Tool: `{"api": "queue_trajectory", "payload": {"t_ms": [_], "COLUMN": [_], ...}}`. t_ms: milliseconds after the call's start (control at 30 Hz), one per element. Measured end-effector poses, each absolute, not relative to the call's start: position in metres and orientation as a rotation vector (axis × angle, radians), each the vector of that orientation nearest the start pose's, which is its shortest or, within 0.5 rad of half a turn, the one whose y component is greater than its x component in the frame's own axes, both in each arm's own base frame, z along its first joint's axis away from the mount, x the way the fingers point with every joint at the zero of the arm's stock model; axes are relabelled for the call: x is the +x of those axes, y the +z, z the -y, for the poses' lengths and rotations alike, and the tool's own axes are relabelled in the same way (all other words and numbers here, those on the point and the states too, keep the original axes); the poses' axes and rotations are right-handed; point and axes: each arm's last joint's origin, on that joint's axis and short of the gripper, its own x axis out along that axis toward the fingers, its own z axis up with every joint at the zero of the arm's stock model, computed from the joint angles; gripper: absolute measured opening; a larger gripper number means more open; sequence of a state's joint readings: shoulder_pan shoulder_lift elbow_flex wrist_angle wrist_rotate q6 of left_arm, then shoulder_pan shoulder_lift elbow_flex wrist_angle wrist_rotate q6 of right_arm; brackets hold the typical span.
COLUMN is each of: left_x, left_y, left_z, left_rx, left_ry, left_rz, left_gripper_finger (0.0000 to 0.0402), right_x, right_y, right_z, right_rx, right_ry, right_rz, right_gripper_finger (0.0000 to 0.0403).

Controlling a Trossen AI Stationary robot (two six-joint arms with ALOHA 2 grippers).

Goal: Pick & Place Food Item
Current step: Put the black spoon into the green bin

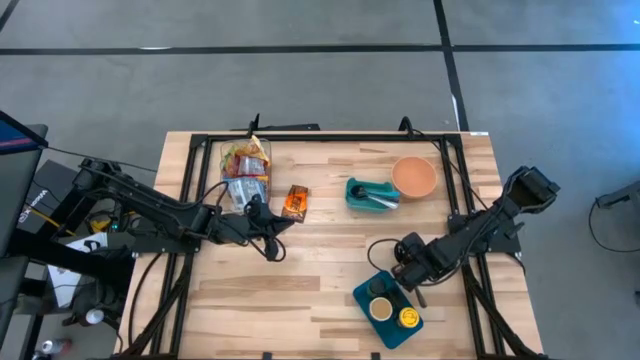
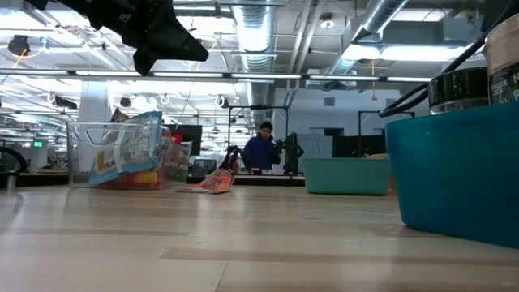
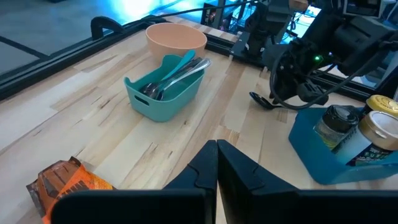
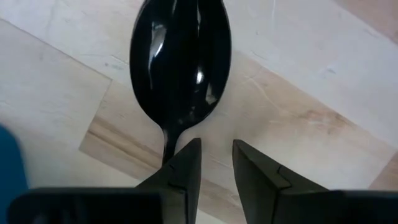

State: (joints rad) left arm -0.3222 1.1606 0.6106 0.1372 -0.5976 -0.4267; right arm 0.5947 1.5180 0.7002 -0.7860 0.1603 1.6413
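Everything here is placed from the teal bin (image 1: pixel 352 190), which sits on the wooden surface (image 1: pixel 330 265) and holds some spoons and forks.

Far to the left of the teal bin stands a clear box (image 1: pixel 245 165) full of snack bags. The left gripper (image 1: pixel 270 228) hangs just below that box in the high view, on the left side of the teal bin. Its fingers (image 3: pixel 205 171) are pressed tight together and they hold nothing.

The food item is an orange snack packet (image 1: pixel 295 202). It lies flat on the surface between the clear box and the teal bin, just beside the left gripper but not touching it.

Right next to the teal bin, on its right side, sits a peach bowl (image 1: pixel 414 176).

Below the teal bin in the high view, nearer the front edge of the surface, is a blue tray (image 1: pixel 362 293). Three jars stand in it, one with a dark lid (image 3: pixel 333 121), one with a gold lid (image 3: pixel 379 127) and one with a yellow lid.

The right gripper (image 4: pixel 216 146) is between the teal bin and the blue tray, close to the tray. Its fingers (image 4: pixel 186 165) are only a little apart and they are just beside the thin handle of a black spoon (image 4: pixel 180 62). The round end of the spoon lies in front, on the wood.

Far behind the surface, in the room, a person (image 2: pixel 261 150) in a dark blue top can be seen.
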Motion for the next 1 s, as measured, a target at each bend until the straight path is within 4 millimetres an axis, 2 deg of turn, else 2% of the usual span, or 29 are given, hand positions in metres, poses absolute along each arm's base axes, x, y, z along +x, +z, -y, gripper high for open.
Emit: {"api": "queue_trajectory", "payload": {"t_ms": [667,800,1000], "left_x": [0.232,0.232,0.232], "left_y": [0.232,0.232,0.232], "left_z": [0.060,0.060,0.060], "left_rx": [-0.235,-0.235,-0.236], "left_ry": [0.344,0.344,0.343], "left_rz": [-0.306,-0.306,-0.305], "left_gripper_finger": [0.0001,0.0001,0.0001], "right_x": [0.176,0.183,0.186], "right_y": [0.136,0.146,0.146], "right_z": [-0.111,-0.115,-0.118], "right_rx": [0.676,0.686,0.702], "right_ry": [-0.910,-0.867,-0.832], "right_rz": [-1.307,-1.265,-1.238], "right_gripper_finger": [0.0085,0.0085,0.0085]}}
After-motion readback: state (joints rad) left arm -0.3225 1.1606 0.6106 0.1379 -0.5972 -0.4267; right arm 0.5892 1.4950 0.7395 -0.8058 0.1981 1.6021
